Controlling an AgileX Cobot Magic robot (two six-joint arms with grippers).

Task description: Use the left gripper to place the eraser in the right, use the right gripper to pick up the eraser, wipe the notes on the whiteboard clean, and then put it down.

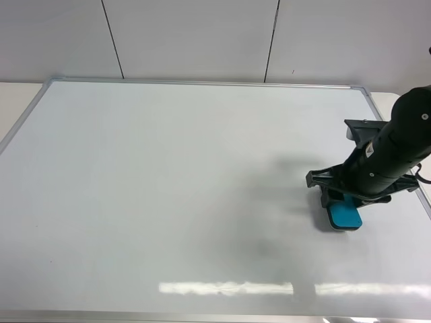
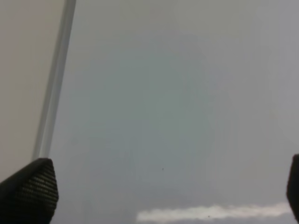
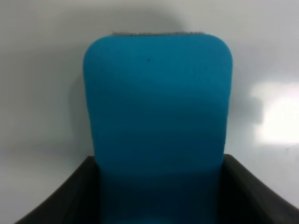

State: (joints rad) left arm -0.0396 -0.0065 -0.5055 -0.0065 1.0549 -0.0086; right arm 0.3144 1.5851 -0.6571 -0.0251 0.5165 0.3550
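From high up, the glossy white, silver-framed whiteboard (image 1: 175,195) shows no red notes — wiping looks done. The all-black right tool (image 1: 340,198) grips the teal-blue rounded eraser (image 1: 345,217) near the board's right edge. The left wrist view shows the left tool (image 2: 163,186) spread open — empty. The right wrist view shows the eraser (image 3: 158,107) clamped; setting it down remains.

The right gripper (image 1: 340,202) is at the end of a black jointed arm entering from the right side of the exterior view, angled downward. Its jaws are closed on the eraser (image 3: 158,107). The left gripper (image 2: 154,186) is fully spread, only its textured fingertips (image 2: 30,189) visible.
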